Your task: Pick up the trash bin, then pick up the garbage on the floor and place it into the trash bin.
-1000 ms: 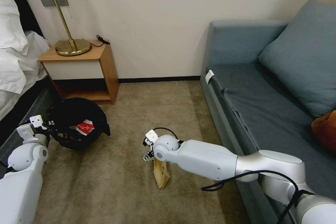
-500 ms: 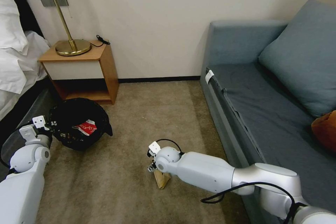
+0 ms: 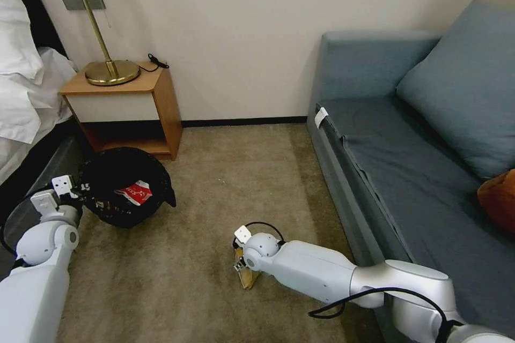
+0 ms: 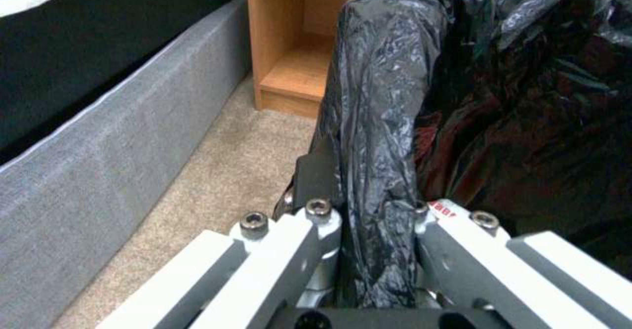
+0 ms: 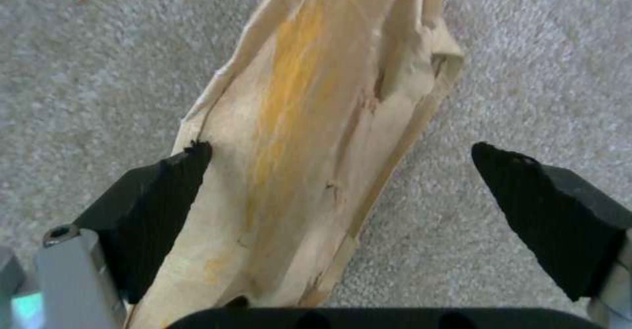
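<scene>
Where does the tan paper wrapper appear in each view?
Head view: the tan paper wrapper lies on the carpet, under the right gripper.
Left wrist view: I find no wrapper here.
Right wrist view: wrapper between open fingers.
Shared landmark: the carpet.

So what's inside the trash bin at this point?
The trash bin, its rim gripped by the left claw, holds a red-and-white crumpled packet lying on the black bag lining. The bag's dark folds hide anything deeper.
</scene>
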You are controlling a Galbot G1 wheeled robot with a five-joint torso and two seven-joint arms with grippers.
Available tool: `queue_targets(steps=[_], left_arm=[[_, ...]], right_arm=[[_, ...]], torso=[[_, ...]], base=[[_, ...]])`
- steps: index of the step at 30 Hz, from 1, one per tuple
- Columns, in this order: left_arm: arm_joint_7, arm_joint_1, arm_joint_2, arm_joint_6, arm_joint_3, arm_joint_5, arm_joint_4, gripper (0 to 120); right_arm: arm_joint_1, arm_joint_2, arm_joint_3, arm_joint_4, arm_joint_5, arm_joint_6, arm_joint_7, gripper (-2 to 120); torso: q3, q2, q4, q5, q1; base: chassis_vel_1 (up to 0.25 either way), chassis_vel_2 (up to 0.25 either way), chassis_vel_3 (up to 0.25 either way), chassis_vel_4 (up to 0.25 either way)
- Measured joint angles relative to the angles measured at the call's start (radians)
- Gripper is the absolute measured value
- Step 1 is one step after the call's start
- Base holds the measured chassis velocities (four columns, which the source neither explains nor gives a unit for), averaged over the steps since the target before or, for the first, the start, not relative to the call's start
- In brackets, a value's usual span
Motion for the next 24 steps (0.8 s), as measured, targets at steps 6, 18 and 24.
queue_targets(steps=[6,18,24], left_arm=[[0.002,0.005,0.000,0.000,-0.004,-0.003,-0.002,3],[0.005,0.013,0.009,-0.001,-0.009,-0.017,-0.014,3],[0.010,0.026,0.011,-0.007,-0.012,-0.020,-0.019,3]], right_arm=[[-0.005,0.009,0.000,-0.019,-0.009,0.005,-0.025,88],[-0.017,0.018,0.008,-0.020,-0.004,0.014,-0.060,42],[0.005,0.021,0.038,-0.028,-0.016,0.028,-0.068,20]], torso=[[0.000,0.000,0.0000,0.0000,0.000],[0.000,0.000,0.0000,0.0000,0.000],[0.000,0.000,-0.0002,0.0000,0.000]], base=[[0.000,0.000,0.000,0.000],[0.000,0.000,0.000,0.000],[0.000,0.000,0.000,0.000]])
